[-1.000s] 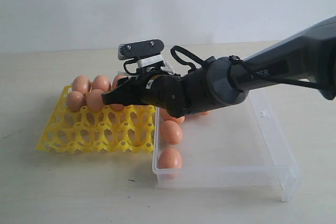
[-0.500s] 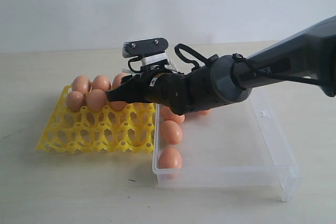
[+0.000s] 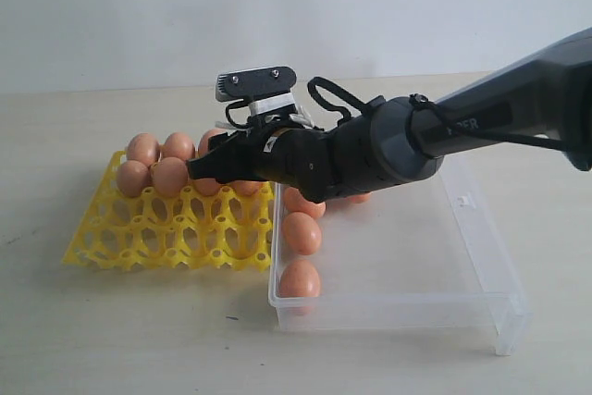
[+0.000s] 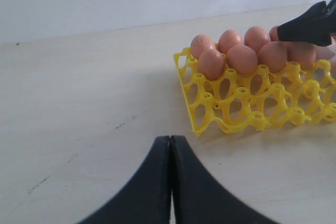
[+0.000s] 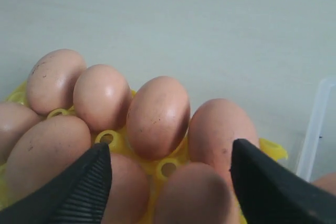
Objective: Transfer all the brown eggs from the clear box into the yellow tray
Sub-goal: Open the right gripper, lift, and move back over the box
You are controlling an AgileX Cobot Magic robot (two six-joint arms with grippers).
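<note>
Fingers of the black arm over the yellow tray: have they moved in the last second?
Yes. The right arm's fingers have opened a little wider but stayed almost in place, judged against the unmoved yellow tray.

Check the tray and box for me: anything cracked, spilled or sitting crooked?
Nothing stands out. The brown eggs in the yellow tray sit in their cells, no cracks or leaks visible; the remaining eggs lie inside the clear box. The right gripper is open above the tray.
</note>
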